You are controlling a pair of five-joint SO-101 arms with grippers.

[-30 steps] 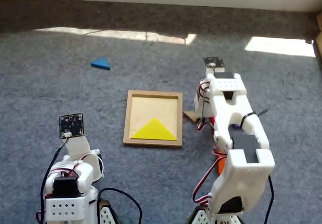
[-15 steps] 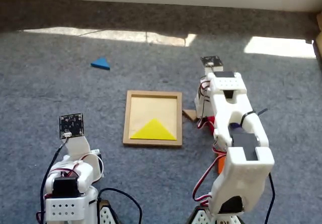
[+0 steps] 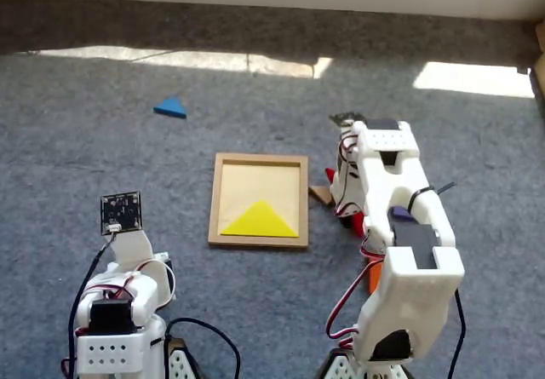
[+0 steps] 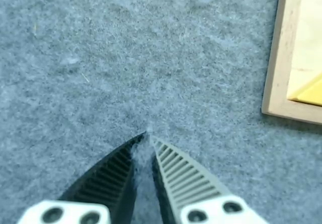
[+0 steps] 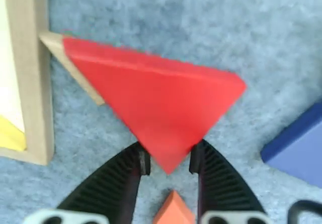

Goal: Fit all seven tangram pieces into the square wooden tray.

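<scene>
On the grey carpet [image 3: 128, 166], the square wooden tray [image 3: 259, 158] holds a yellow triangle [image 3: 260, 220] against its near rim. Just beside the tray, the right gripper [image 5: 169, 157] pinches one corner of a red triangle [image 5: 156, 98] that overlaps a tan piece [image 5: 55, 45], with a dark blue piece [image 5: 302, 143] and an orange piece [image 5: 173, 211] near. A small blue triangle [image 3: 171, 107] lies well apart. The left gripper [image 4: 149, 139] hangs closed and empty near the tray.
</scene>
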